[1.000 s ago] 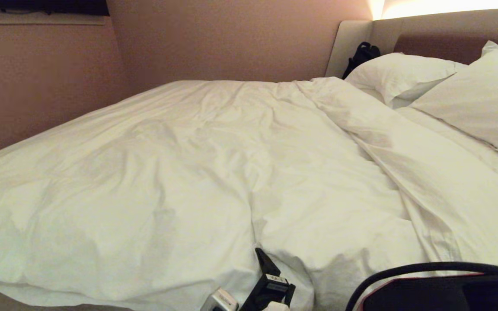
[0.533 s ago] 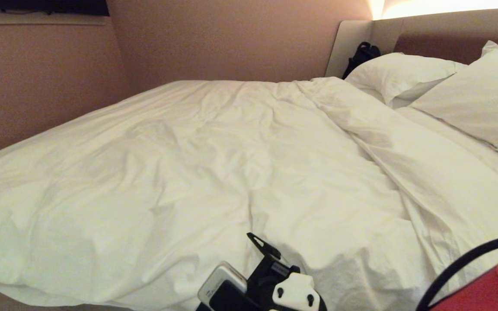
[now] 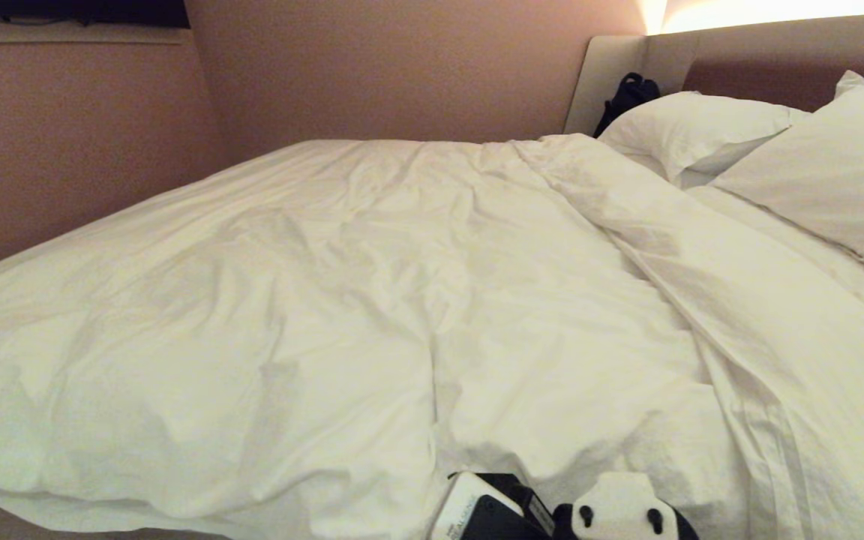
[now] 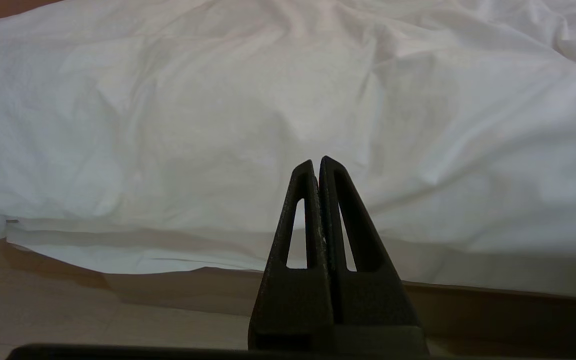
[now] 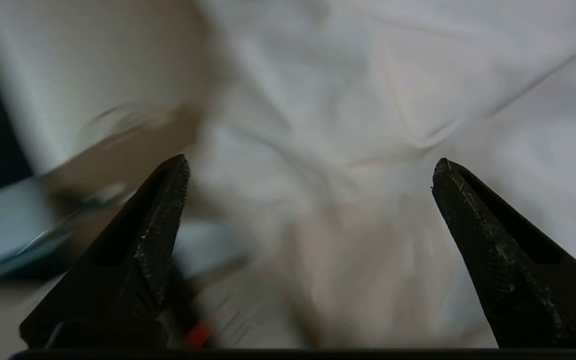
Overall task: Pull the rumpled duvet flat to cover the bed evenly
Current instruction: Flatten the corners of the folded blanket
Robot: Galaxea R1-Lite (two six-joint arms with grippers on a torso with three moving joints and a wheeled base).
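The duvet (image 3: 372,300) lies spread and creased over most of the bed (image 3: 769,71), with a thick fold running toward the pillows on the right. Only my right arm's wrist (image 3: 612,510) shows at the bottom edge of the head view. In the right wrist view my right gripper (image 5: 312,160) is open wide over the duvet (image 5: 368,100), with nothing between its fingers. My left gripper (image 4: 318,160) is shut and empty. It points at the duvet's near edge (image 4: 268,100), which hangs over the bed's base (image 4: 508,315).
Two white pillows (image 3: 691,131) (image 3: 837,172) lean on the headboard at the right. A black bag (image 3: 627,94) sits behind them. A pinkish wall (image 3: 64,150) runs along the bed's far side. Floor (image 4: 68,320) shows below the hanging edge.
My right arm has drawn back and up from the duvet's near edge. Its finger has left the head view, as have the black cable and red part at the lower right.
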